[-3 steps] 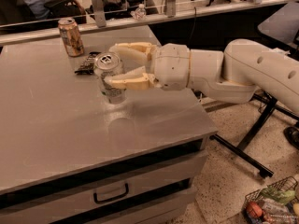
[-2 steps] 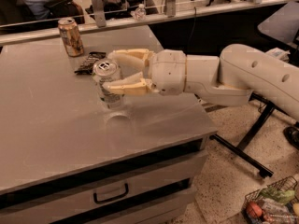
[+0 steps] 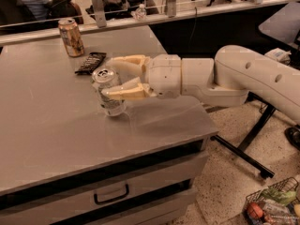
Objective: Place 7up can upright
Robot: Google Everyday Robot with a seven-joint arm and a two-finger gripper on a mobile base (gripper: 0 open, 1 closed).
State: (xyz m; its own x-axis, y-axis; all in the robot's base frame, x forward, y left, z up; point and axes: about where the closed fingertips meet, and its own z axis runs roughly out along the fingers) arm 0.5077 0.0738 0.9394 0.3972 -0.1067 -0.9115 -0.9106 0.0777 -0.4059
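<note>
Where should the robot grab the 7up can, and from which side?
Grip the 7up can around the middle of its round wall, coming in level from the right, where the arm is. It stands upright on the table, so its sides can be reached but its bottom cannot. The pincer is at the can from that side, level with its upper half.

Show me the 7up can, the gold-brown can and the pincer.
7up can (image 3: 112,106): camera view, lower body.
gold-brown can (image 3: 71,37): camera view, mid body.
pincer (image 3: 107,78): camera view, between fingertips, gripping the 7up can.
</note>
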